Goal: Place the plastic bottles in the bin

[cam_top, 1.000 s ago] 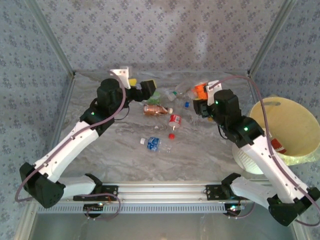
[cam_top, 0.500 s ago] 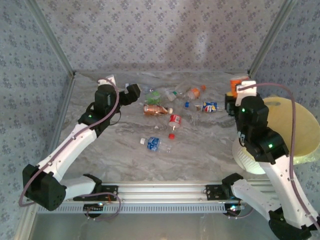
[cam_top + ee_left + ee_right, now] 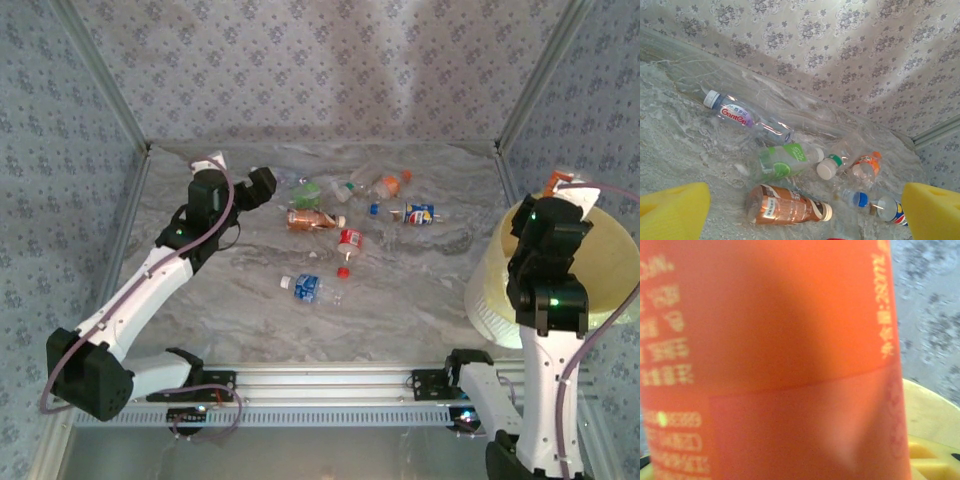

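Several plastic bottles lie at the back middle of the table: a green-labelled one (image 3: 308, 192) (image 3: 782, 162), a brown one (image 3: 310, 220) (image 3: 787, 205), a red one (image 3: 349, 241), a blue-labelled one (image 3: 305, 288), an orange one (image 3: 388, 184) (image 3: 865, 165) and a blue-and-red one (image 3: 420, 212). My left gripper (image 3: 262, 185) (image 3: 802, 215) hovers open just left of them, its yellow fingertips (image 3: 670, 210) wide apart. Over the pale-yellow bin (image 3: 605, 250) (image 3: 932, 412), my right gripper (image 3: 548, 197) is shut on an orange-labelled bottle (image 3: 553, 183) (image 3: 770, 360).
A clear bottle with a white cap (image 3: 740, 116) lies nearest the back wall. A red cap (image 3: 343, 271) and a blue cap (image 3: 374, 209) sit on two of the bottles. Patterned walls close the back and both sides. The bin stands at the table's right edge.
My right arm swung from the bottle pile to the right, carrying the orange-labelled bottle up over the bin. The left gripper drew back slightly left from the pile.
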